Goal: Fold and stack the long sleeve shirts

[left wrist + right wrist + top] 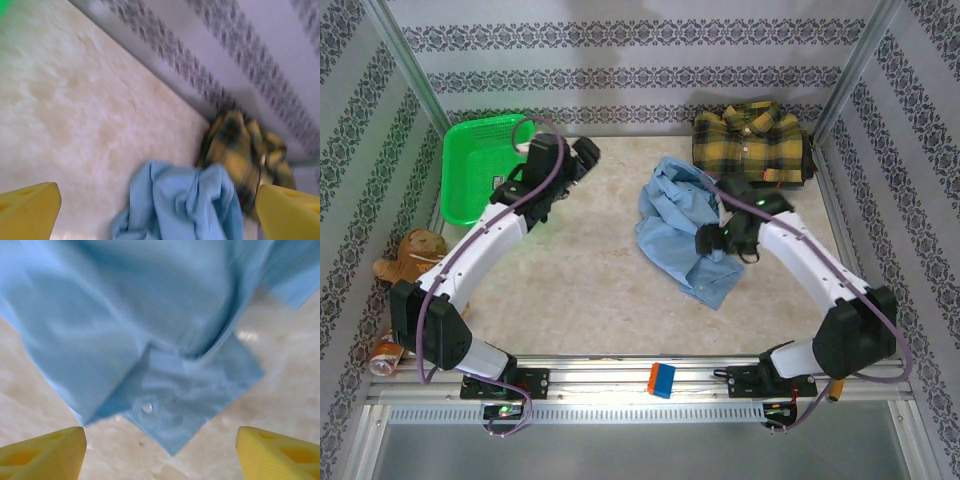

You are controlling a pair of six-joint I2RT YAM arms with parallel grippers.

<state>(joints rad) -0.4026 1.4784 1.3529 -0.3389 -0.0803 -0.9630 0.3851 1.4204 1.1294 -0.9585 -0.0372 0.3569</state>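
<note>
Blue shirt (pixel 680 232): crumpled in a heap right of centre on the table (pixel 580 290); body and sleeves bunched, not yet flat.
Plaid shirt (pixel 750 140): folded, at the far right corner, just beside the blue heap; contact between the two cannot be told.
Left pincer (pixel 159 212): released, jaws spread wide, nothing between them; raised near the green basket (pixel 480 160), well apart from the blue cloth.
Right pincer (pixel 160 452): released and empty, hovering over the near edge of the heap, directly above a buttoned cuff (pixel 175 405).
Step in hand (judged): spread the blue shirt flat before any fold.
Method: pinch a single layer at an outer edge, cuff or hem, not the bunched middle. Bring the left pincer across to an opposite edge. Pull outward, low and evenly.
Caution: avoid dragging cloth into the plaid shirt; a deep grab is likely to lift several layers together.
</note>
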